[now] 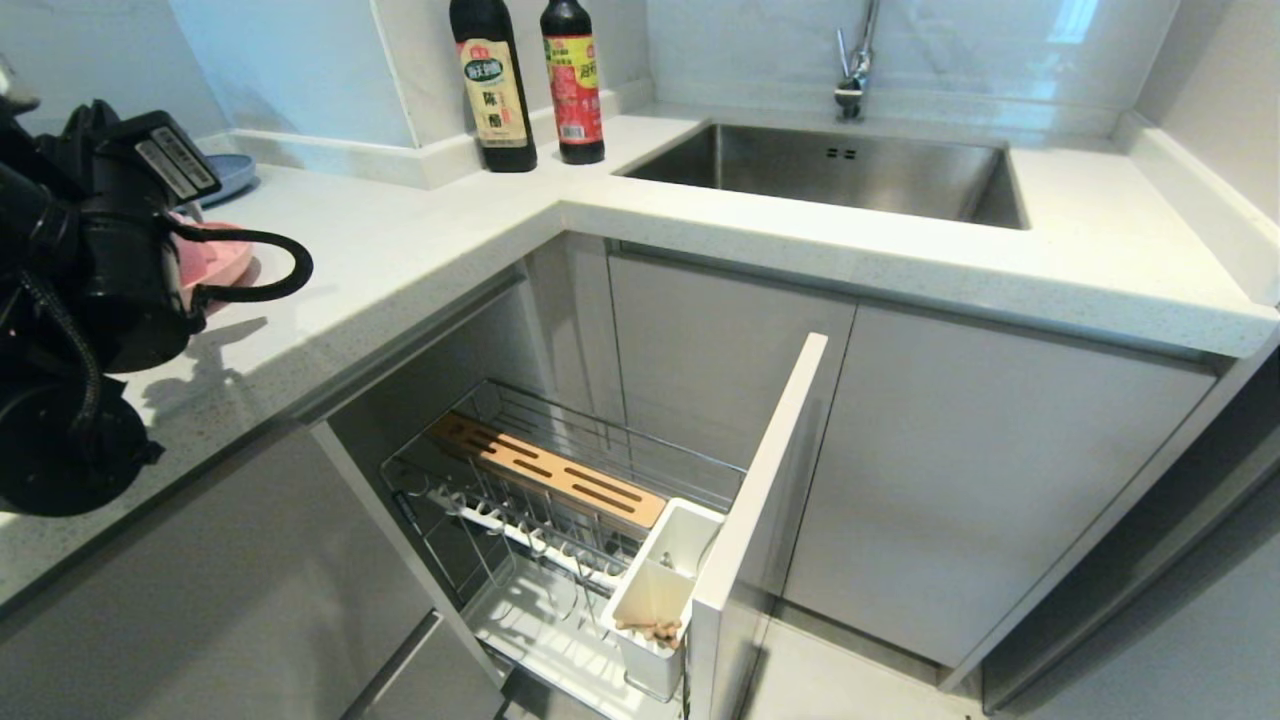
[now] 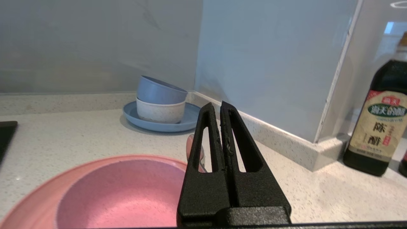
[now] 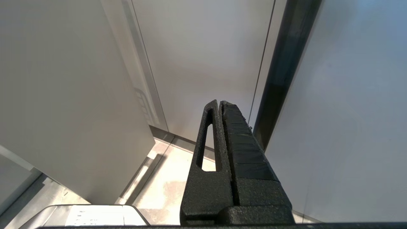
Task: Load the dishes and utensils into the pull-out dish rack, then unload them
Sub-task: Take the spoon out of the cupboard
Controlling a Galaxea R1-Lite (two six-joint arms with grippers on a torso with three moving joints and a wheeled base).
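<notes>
The pull-out dish rack (image 1: pixel 560 500) stands drawn out below the counter, a chrome wire basket with a bamboo strip (image 1: pixel 545 470). Light wooden chopstick ends (image 1: pixel 650 630) show in its white utensil cup (image 1: pixel 655 590). On the counter lies the pink plate (image 2: pixel 38 197), which also shows behind my left arm (image 1: pixel 100 250) as the pink plate (image 1: pixel 215 262). My left gripper (image 2: pixel 215 105) hovers over the plate's edge, shut and empty. A small metal spoon (image 2: pixel 190 147) lies just beyond the plate, partly hidden by a finger. My right gripper (image 3: pixel 218 103) hangs shut, facing cabinet fronts and floor.
A blue plate with stacked blue and white bowls (image 2: pixel 160 105) sits by the back wall. Two dark sauce bottles (image 1: pixel 495 85) stand at the counter's corner, beside the steel sink (image 1: pixel 830 170) and its tap. The rack's grey cabinet front (image 1: pixel 765 500) juts out into the floor space.
</notes>
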